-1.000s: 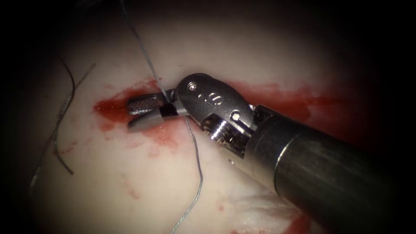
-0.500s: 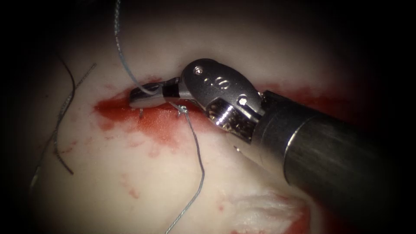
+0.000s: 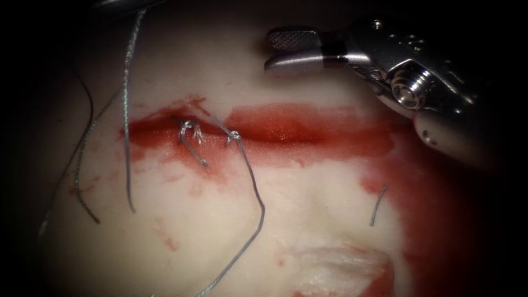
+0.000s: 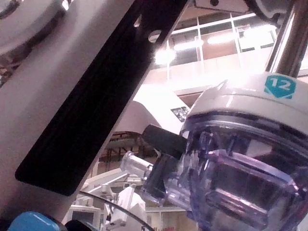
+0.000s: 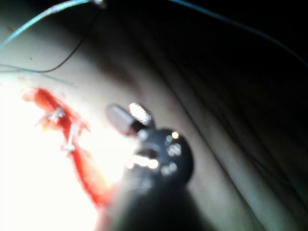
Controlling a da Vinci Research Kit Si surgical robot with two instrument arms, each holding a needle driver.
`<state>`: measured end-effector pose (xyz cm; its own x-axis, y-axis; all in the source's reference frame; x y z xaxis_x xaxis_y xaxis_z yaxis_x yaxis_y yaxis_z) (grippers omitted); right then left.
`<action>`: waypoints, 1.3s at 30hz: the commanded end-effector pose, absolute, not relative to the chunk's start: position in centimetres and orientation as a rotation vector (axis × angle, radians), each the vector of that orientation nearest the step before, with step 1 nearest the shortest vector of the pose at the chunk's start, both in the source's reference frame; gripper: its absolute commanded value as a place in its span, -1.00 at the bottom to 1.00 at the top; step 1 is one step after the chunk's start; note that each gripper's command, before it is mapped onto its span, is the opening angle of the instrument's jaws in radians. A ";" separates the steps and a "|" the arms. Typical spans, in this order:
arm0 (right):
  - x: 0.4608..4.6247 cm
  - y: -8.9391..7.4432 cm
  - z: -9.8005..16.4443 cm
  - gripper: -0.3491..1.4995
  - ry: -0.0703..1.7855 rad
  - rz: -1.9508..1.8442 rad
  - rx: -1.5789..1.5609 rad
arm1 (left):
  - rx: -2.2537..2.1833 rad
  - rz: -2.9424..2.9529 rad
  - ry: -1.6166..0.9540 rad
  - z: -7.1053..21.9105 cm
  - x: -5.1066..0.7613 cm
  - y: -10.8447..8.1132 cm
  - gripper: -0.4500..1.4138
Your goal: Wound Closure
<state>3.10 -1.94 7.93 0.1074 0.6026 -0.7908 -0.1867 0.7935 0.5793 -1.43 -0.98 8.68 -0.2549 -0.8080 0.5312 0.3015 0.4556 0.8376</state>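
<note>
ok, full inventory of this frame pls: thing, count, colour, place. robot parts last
tissue: 1, pale, under everything in the endoscope view.
cut: 1, dark red line running left to right across the tissue.
red fluid: pooled along the cut and spread toward the right.
knots: 2, silvery, side by side on the left part of the cut.
thread: grey strand from the right knot, curving down over the tissue; another long grey strand lies left of the knots.
cut ends of thread: one short grey piece below the cut on the right; dark thin pieces at far left.
right tool: 1, metal, above the cut, fingers apart, holding nothing.
</note>
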 end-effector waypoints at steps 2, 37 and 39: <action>3.23 -1.8 7.9 0.89 1.340 0.633 0.341 | 0.469 -1.125 -1.482 8.6 -1.47 -0.8 -1.00; 3.35 -2.2 7.9 0.91 1.334 0.690 0.452 | 0.195 -0.448 -0.810 8.8 -0.72 -1.6 0.71; 3.34 -2.2 7.9 0.87 1.331 0.708 0.470 | 0.168 -0.438 -0.857 8.7 -0.74 -1.6 0.64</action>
<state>3.25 -2.29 7.87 0.0835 0.7051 -0.7042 -0.1976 0.7044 0.6818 -0.70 -1.72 8.71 0.5449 -0.4469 0.7095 0.3129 0.8934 0.3224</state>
